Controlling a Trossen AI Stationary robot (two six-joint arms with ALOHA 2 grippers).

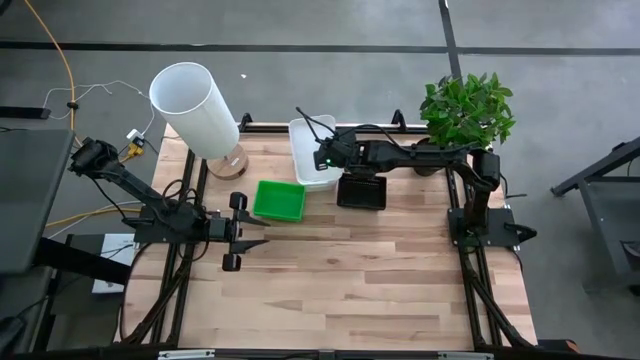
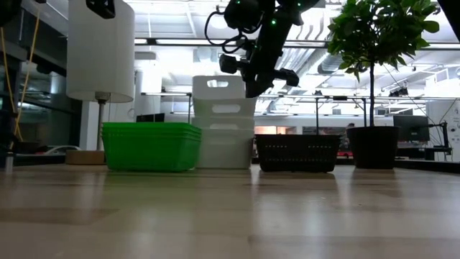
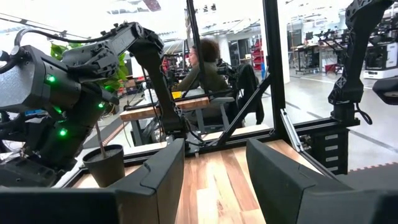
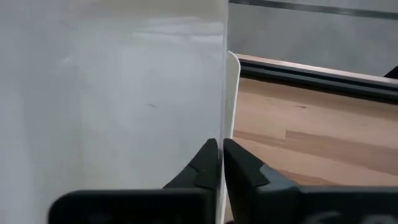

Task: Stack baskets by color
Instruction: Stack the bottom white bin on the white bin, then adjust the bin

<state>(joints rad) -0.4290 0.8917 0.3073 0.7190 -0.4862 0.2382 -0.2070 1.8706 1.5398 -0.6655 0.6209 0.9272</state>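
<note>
A tall white cylinder stands on a small round wooden base at the tabletop's far left corner, leaning out past the edge in the high view. A leafy green plant in a black pot stands near the far right corner. The tabletop is pale wood planks. Beyond the table, a person sits at a desk. A yellow cable runs across the grey floor.

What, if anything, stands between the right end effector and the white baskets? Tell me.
Nothing visible. The right end effector is already on the stack of white plastic baskets with handle cutouts, its fingers pinched shut on the top basket's thin rim. The green plastic baskets and black mesh basket sit to either side, out of the way.
</note>
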